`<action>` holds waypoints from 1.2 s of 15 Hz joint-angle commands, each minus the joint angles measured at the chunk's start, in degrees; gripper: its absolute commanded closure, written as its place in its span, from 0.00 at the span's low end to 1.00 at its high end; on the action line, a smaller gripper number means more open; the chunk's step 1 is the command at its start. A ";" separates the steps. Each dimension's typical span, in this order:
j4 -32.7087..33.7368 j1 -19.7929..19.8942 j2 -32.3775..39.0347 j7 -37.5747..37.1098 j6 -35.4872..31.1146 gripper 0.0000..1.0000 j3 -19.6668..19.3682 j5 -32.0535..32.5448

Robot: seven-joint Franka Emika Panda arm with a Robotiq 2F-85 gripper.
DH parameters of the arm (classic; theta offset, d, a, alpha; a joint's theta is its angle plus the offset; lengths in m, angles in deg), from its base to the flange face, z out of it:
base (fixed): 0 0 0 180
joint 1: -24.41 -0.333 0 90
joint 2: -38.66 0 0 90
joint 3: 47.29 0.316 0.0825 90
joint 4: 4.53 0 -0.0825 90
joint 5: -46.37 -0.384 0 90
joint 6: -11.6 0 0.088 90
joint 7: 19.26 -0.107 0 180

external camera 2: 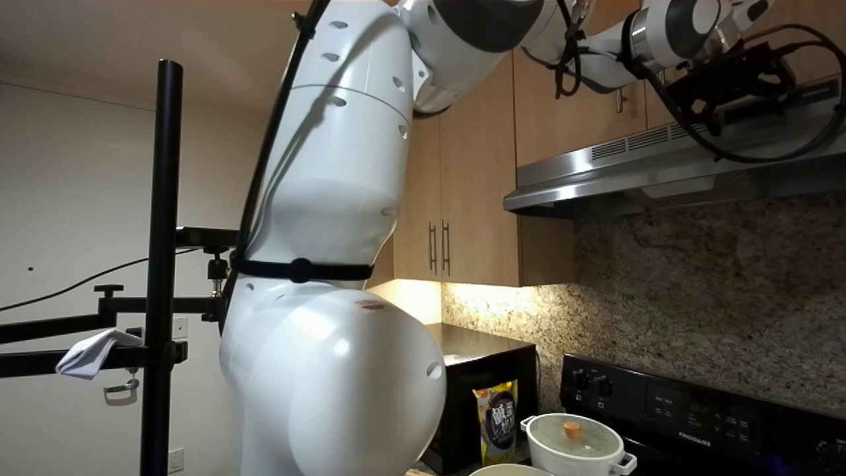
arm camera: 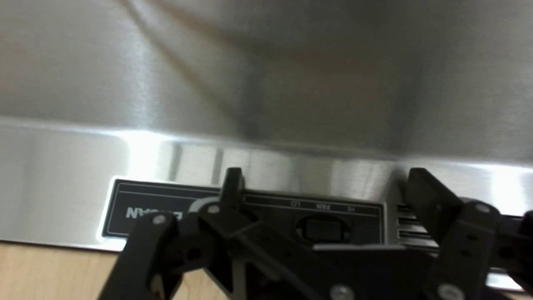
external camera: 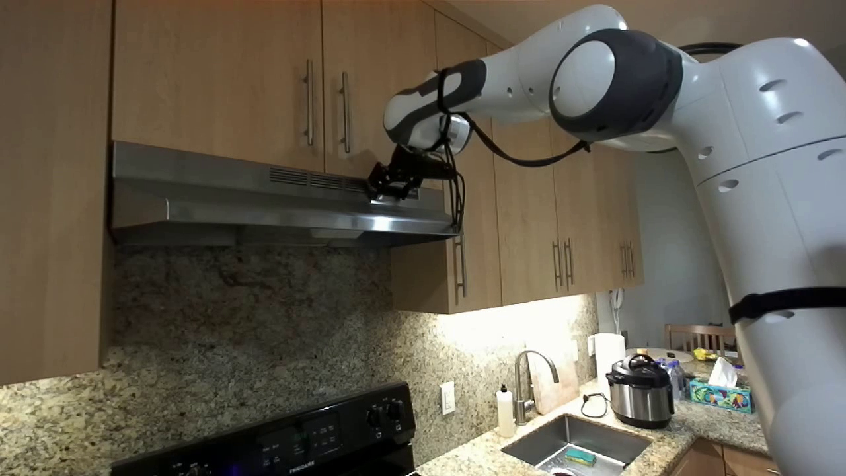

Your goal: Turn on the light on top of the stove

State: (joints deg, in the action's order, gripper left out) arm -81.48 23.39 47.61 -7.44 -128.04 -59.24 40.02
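Note:
The steel range hood [external camera: 264,205] hangs above the black stove [external camera: 297,436]; both also show in an exterior view, the hood [external camera 2: 661,162] and the stove [external camera 2: 687,416]. A pale light panel [external camera 2: 677,188] under the hood looks unlit. In the wrist view, upside down, a black control strip [arm camera: 366,229] carries a fan switch [arm camera: 322,230] marked LO and HI. The light switch is not clearly seen; my left-side finger covers that part of the strip. My gripper [arm camera: 325,173] is open and empty, its fingers spread before the strip. It also shows at the hood front [external camera: 383,192].
Wooden cabinets [external camera: 218,79] with bar handles [external camera: 346,112] are directly above the hood. Loose cables [external camera: 456,192] hang from the wrist. A lidded white pot [external camera 2: 575,443] stands on the stove. A sink [external camera: 575,443] and a pressure cooker [external camera: 641,396] are on the counter.

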 commanded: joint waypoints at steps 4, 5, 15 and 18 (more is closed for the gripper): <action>-3.75 -0.81 -4.68 -3.38 -6.03 0.00 -0.41 4.03; -3.80 -0.79 -5.14 -3.43 -6.95 0.00 -0.36 4.34; -4.34 0.03 -5.70 0.75 -1.81 0.00 1.73 -6.37; -4.48 0.27 -5.45 -0.91 -0.41 0.00 1.22 -5.40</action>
State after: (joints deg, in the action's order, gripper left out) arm -84.09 23.37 43.53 -8.39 -129.82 -57.81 35.16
